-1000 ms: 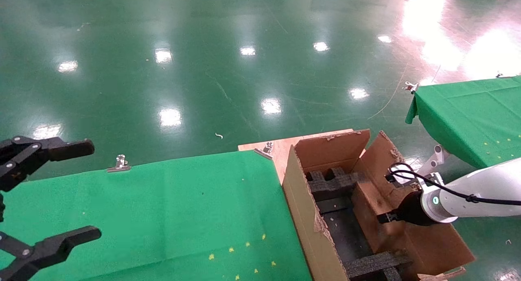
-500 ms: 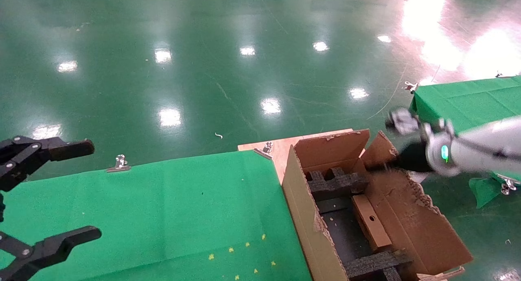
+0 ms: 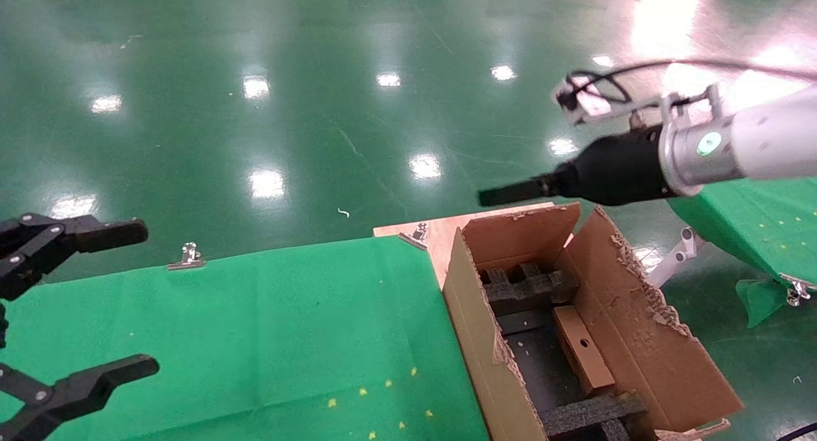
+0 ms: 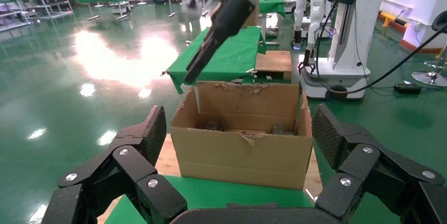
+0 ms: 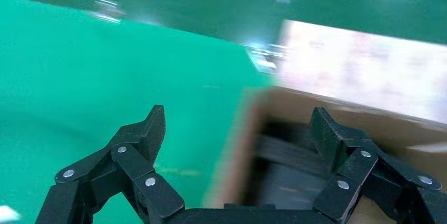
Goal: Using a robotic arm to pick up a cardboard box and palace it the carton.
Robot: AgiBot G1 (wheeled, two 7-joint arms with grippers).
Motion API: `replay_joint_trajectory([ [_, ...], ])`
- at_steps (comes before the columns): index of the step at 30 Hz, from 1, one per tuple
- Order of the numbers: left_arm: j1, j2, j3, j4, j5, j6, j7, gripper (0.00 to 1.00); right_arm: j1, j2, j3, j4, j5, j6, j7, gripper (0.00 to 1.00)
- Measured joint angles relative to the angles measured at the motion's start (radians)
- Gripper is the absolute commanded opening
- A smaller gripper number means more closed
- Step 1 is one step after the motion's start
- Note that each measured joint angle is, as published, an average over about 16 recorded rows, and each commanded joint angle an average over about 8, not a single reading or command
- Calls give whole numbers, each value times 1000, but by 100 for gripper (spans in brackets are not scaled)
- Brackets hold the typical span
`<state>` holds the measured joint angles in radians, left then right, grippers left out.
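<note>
Cardboard box lay inside the carton, leaning by its right wall between the black foam inserts. Right claw of the robotic arm hung above the carton's far flap, fingers spread, holding nothing. Left claw sat parked over the green counter, fingers apart, empty.

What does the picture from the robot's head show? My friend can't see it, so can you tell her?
A small cardboard box lies inside a big open carton, between black foam pieces. The right gripper on its white arm hangs empty in the air above the carton, and the left gripper waits open over a green table.
</note>
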<state>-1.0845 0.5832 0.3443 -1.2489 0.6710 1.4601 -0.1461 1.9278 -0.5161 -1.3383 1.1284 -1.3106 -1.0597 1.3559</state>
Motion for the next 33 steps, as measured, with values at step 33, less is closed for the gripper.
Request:
replay_joint_trajectory([
  [33, 0, 0, 0, 0, 0, 0, 0, 100, -231, -28, 334, 7, 278, -190, -370, 100],
])
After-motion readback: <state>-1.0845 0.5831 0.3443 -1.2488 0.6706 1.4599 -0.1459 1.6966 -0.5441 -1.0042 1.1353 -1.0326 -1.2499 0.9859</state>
